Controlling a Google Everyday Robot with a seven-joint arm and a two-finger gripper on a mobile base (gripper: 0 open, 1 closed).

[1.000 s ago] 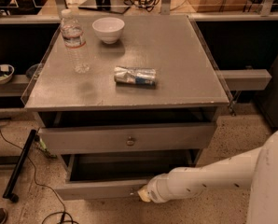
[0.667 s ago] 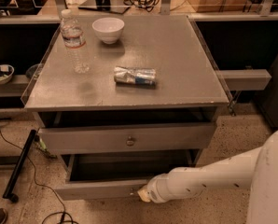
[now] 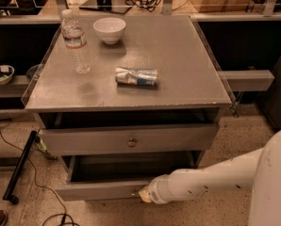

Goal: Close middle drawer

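We see the middle drawer (image 3: 98, 190) standing well open below the desk (image 3: 178, 65), its low front panel nearest us and its bare grey inside showing. The gripper (image 3: 143, 195) sits at that panel, just right of the small knob (image 3: 133, 191), at the end of the white arm (image 3: 211, 178) that reaches in from the lower right. Whether it is released or clenched we cannot tell.

Above, the taller-fronted upper drawer (image 3: 84, 140) is open a little and overhangs the back of the middle one. On the desk we see a water bottle (image 3: 75, 41) upright, a white bowl (image 3: 109, 29) behind it, and a crushed can (image 3: 136, 76) lying on its side near the middle. On the floor to the left, apart from the drawer, lie a black bar (image 3: 20, 166) and a thin cable (image 3: 46, 192).
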